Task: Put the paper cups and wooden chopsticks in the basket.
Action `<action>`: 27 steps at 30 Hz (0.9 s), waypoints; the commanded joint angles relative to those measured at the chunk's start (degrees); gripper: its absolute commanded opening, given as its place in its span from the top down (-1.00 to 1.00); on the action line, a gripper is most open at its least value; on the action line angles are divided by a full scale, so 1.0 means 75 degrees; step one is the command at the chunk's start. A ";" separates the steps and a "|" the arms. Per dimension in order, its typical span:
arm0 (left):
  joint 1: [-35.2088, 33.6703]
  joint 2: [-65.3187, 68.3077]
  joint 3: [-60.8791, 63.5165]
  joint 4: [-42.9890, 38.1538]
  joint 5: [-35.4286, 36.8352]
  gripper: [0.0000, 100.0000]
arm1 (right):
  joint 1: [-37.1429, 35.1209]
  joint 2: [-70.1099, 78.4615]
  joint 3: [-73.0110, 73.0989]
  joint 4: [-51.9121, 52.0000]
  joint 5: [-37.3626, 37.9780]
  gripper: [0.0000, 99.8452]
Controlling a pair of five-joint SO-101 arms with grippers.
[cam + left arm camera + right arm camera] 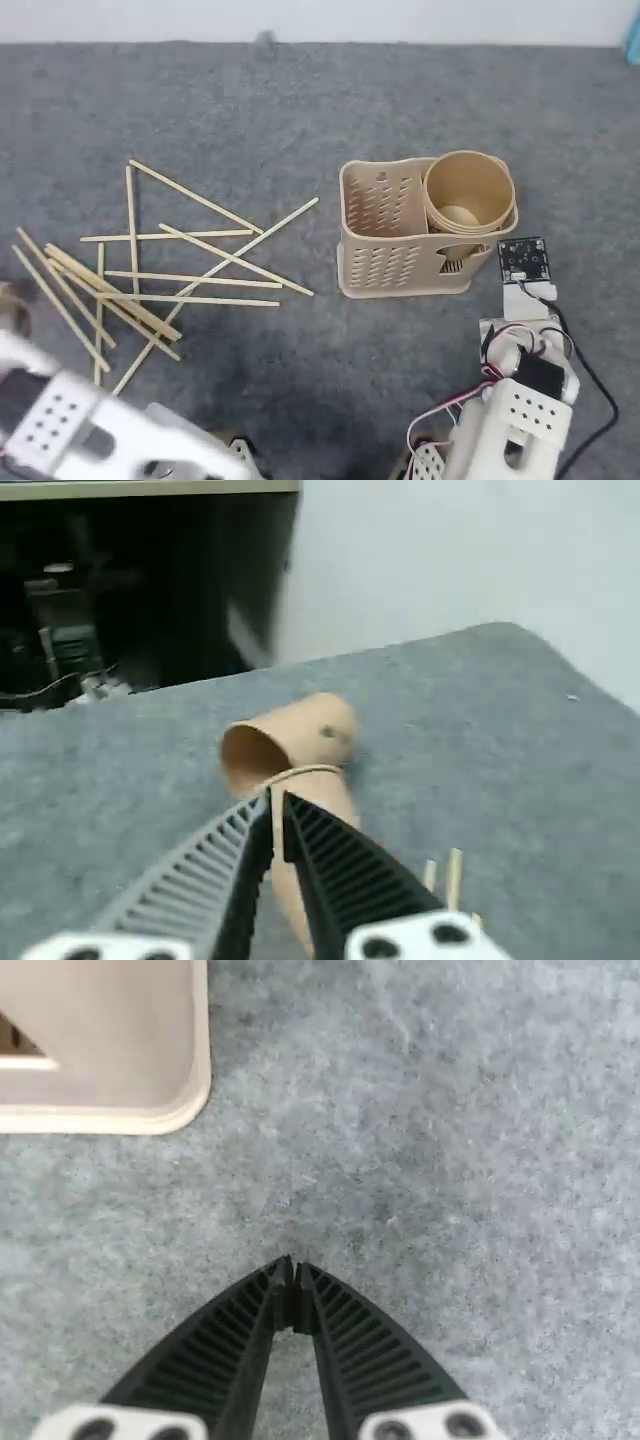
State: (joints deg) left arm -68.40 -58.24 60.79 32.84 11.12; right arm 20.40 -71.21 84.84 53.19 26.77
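Two paper cups on their sides just ahead of left gripper (277, 798), jaws together; right gripper (292, 1265) pinched closed beside basket (120, 1060), farther.

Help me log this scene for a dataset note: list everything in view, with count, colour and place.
table: one, grey, under everything
basket: one, beige, right of centre
cups: nested stack, count unclear, tan, in the basket
cups: two, tan, on their sides on the table
chopsticks: about a dozen, pale wood, scattered left of the basket
left gripper: one, black, shut, near the lying cups
right gripper: one, black, shut, over bare table by a basket corner
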 commanded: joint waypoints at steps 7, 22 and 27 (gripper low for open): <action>-0.0926 0.2743 -0.0053 -0.2884 -0.0023 0.97 | -0.0076 -0.0135 -0.0047 0.0064 0.0105 0.98; -0.1219 0.6986 -0.1694 -0.5158 0.1149 0.61 | -0.0076 -0.0135 -0.0047 0.0076 0.0105 0.98; -0.1219 0.8510 -0.3194 -0.5181 0.1313 0.61 | -0.0088 -0.0135 -0.0047 0.0076 0.0117 0.98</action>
State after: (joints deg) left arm -77.63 -0.57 46.29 -4.35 19.74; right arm 20.40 -71.21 84.84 53.19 26.86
